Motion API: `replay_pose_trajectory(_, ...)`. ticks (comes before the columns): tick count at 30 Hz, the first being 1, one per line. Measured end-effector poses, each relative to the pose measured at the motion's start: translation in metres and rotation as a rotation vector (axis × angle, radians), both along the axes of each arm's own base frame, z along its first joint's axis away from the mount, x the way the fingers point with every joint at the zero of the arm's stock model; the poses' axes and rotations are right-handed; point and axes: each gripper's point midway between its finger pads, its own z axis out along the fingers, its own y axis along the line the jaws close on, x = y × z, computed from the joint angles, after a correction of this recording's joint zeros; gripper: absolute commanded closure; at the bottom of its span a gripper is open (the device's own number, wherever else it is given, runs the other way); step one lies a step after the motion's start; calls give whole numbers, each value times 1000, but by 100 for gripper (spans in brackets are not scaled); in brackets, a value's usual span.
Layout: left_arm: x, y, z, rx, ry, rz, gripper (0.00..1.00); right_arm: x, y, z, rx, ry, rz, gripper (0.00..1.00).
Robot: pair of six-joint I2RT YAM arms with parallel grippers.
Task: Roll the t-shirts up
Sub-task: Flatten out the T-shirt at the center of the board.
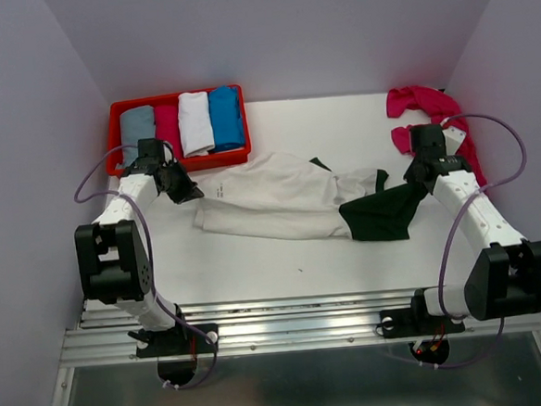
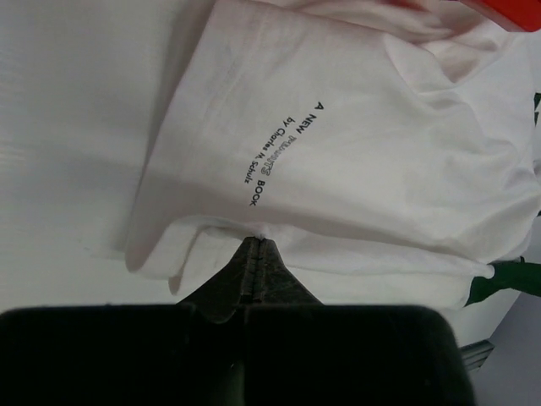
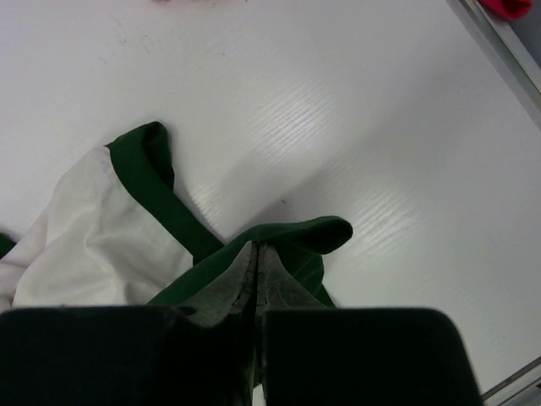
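While the left hand (image 2: 256, 258) is closed on the white edge of the cream-white t-shirt (image 1: 270, 198) and the right hand (image 3: 256, 258) on its green sleeve (image 3: 292, 241), we should pull apart gently until it, now crumpled in the middle of the white surface (image 1: 340, 128), lies flat. Lilac walls (image 1: 22, 109) stand around; pink t-shirts (image 1: 421, 104) wait at the far right.

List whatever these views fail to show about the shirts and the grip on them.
- Left wrist: whether the shut left gripper pinches the cream t-shirt; its own fingers cover the contact.
- Left wrist: the pale middle word of the chest print, too faint to read.
- Top view: how many pink t-shirts lie there; the right arm covers part of the pile.
- Left wrist: the red tray, cut off by the upper edge.
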Motion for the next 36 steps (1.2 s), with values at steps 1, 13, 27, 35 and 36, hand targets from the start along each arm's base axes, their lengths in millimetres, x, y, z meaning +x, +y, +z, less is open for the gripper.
replay_pose_trajectory(1, 4, 0, -6, 3, 14, 0, 83, 4, 0, -4, 0, 3, 0, 99)
replay_pose_trajectory(13, 18, 4, -14, 84, 20, 38, 41, 24, 3, -15, 4, -8, 21, 99)
replay_pose_trajectory(27, 11, -17, -25, 241, 11, 26, 54, 27, 10, -12, 33, -30, 45, 99)
replay_pose_trajectory(35, 8, -13, -52, 275, 79, 25, 54, 26, 10, -10, 37, -38, 48, 99)
replay_pose_trajectory(36, 9, -11, -53, 282, 81, 29, 54, 26, 11, -11, 39, -38, 49, 99)
